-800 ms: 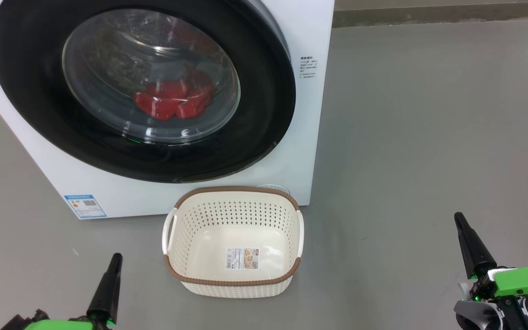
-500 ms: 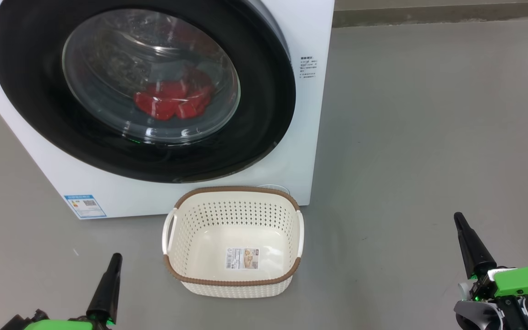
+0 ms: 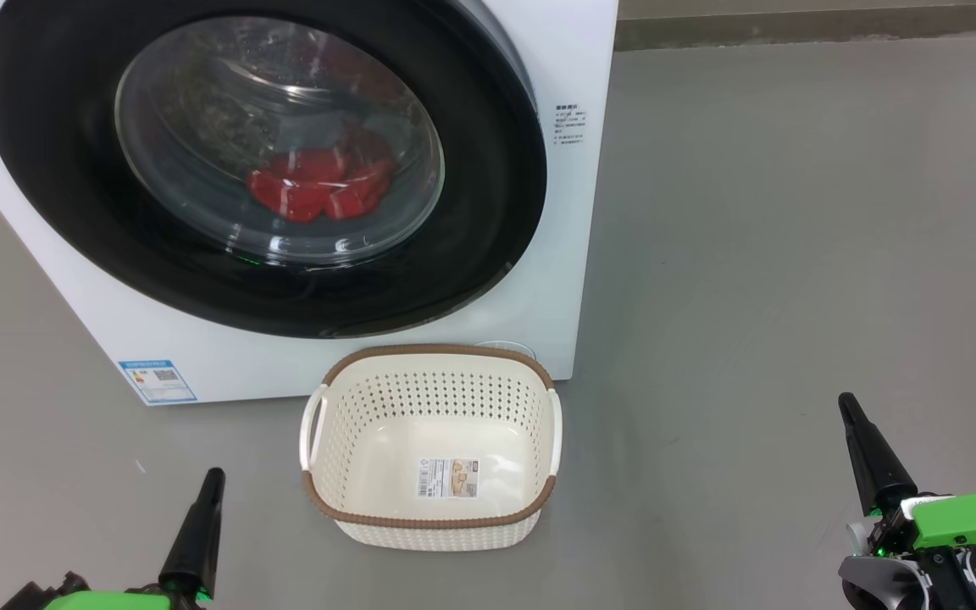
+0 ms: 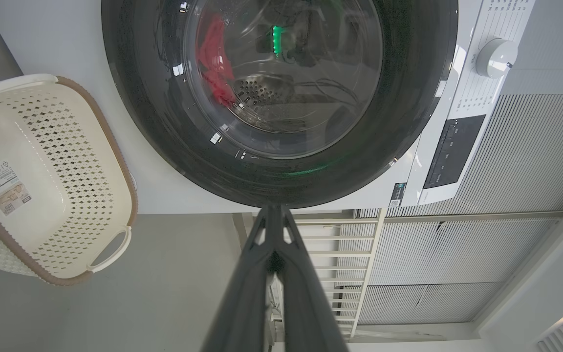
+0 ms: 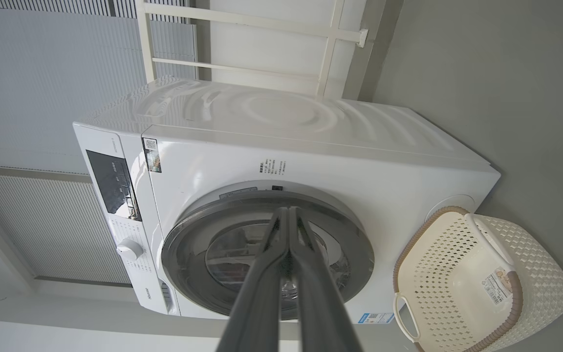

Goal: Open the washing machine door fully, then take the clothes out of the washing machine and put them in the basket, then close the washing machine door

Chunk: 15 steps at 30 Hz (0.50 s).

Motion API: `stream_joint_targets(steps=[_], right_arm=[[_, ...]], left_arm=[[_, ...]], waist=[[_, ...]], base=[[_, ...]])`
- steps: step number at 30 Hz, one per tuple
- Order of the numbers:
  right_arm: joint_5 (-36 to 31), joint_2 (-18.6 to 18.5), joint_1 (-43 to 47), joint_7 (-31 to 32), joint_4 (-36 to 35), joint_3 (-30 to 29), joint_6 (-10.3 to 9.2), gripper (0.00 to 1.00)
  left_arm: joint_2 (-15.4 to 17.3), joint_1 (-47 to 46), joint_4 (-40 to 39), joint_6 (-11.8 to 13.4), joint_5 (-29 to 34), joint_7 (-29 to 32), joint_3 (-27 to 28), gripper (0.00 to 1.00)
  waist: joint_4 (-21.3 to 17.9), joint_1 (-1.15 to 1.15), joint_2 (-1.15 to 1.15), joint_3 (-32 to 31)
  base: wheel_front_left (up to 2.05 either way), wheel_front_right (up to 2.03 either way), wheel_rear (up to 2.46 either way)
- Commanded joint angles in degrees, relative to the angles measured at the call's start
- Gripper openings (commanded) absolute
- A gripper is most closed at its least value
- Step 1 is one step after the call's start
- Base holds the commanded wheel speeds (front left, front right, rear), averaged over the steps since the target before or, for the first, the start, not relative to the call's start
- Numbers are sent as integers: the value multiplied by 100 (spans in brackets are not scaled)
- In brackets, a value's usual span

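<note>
The white washing machine (image 3: 577,76) fills the upper left of the head view, its black-rimmed round door (image 3: 488,212) shut. Through the glass I see red clothes (image 3: 318,186) lying in the drum. An empty cream basket (image 3: 430,360) with a brown rim sits on the floor just in front of the machine. My left gripper (image 3: 210,485) is at the lower left, shut, empty, left of the basket. Well right of the basket, my right gripper (image 3: 849,408) is shut and empty too. Both wrist views face the machine (image 4: 428,161) (image 5: 311,161), with shut fingers (image 4: 271,274) (image 5: 286,274).
Grey floor (image 3: 793,254) spreads wide to the right of the machine and around the basket. A wall base runs along the top right. A blue label (image 3: 156,381) marks the machine's lower left corner. The control panel and knob (image 4: 495,57) sit at the machine's top.
</note>
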Motion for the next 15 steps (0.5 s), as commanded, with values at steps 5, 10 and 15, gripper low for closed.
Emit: stream_joint_targets(steps=[5,10,15], right_arm=[[-46,-38,-239,32,-148,91,-3,0],[-50,-34,-239,36,-148,85,-3,0],[0,10,4,0,21,-6,1,100]], left_arm=[[48,-237,-145,-42,71,56,213,0],[45,-238,-144,-42,74,59,217,0],[-3,4,19,0,-2,42,4,100]], waist=[[0,0,0,0],[0,0,0,0],[0,0,0,0]], base=[[0,0,0],[0,0,0],[0,0,0]])
